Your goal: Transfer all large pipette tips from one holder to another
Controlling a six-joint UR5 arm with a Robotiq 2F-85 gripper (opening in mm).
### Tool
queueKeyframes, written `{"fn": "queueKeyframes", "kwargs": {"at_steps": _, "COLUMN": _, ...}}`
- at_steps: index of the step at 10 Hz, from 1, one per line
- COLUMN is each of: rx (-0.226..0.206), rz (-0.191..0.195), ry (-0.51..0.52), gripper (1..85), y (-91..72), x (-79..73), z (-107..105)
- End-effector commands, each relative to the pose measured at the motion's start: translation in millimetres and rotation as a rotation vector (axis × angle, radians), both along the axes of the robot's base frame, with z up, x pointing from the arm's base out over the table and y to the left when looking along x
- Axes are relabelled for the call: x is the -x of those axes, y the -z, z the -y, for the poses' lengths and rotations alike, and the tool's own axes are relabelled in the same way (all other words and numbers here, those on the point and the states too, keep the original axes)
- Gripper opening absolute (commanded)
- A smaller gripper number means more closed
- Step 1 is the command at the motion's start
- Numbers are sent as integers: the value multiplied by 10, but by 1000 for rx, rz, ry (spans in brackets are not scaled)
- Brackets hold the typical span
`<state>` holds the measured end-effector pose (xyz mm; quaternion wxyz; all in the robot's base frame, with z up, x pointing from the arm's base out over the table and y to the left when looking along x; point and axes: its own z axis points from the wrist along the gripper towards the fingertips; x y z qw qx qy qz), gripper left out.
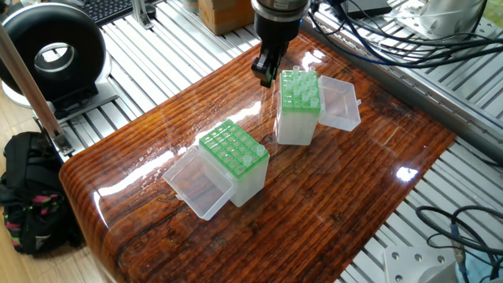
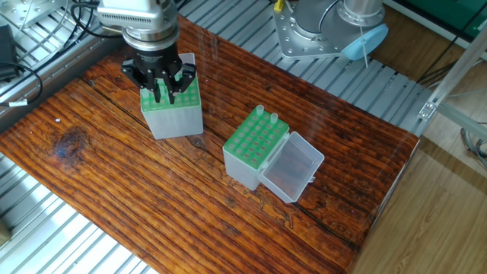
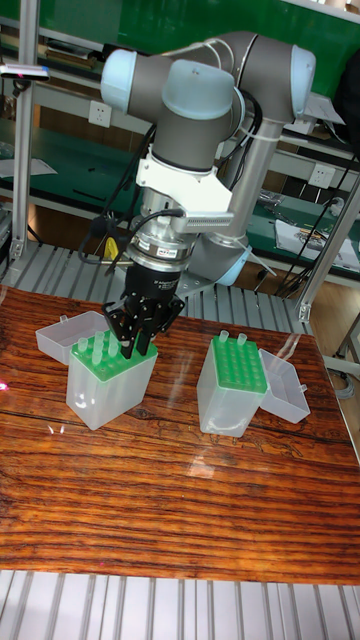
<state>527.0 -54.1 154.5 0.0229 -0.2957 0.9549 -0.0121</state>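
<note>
tool: the black two-finger tool (image 2: 162, 90) hangs point-down from the silver wrist beside the rack nearest the arm's cables; its fingers stand a little apart, but whether a tip sits between them cannot be told from any view.
tool position: just outside one edge of the rack, low and close to it, not yet in a stance that suits reaching straight down into a single hole.
source rack: the translucent box with a green grid top (image 2: 173, 114) stands upright on the table, its clear hinged lid (image 1: 338, 102) thrown back so the grid is open from above.
task's thing: the small whitish translucent large pipette tips (image 1: 302, 88) stand upright in this rack's holes, round tops up, which lets the tool pinch one and lift it straight out.
second rack: the other green-topped translucent box (image 2: 255, 148) stands well apart, lid (image 2: 292, 169) also folded open, most holes bare.
moved tips: two whitish cones (image 2: 266, 115) stick up at one corner of it, so filling looks to run from that corner.
table: the glossy striped brown wooden table (image 2: 152, 198) carries both racks.
judgement: the transfer looks barely started.
</note>
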Motion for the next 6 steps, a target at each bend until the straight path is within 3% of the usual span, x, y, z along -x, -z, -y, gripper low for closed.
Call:
{"fn": "queueKeyframes", "kwargs": {"at_steps": 1, "rx": -4, "rz": -15, "ry": -14, "gripper": 300, "y": 12, "x": 54, "z": -2}}
{"fn": "queueKeyframes", "kwargs": {"at_steps": 6, "rx": 4, "rz": -27, "ry": -20, "gripper": 297, "y": 71, "x": 109, "z": 26}}
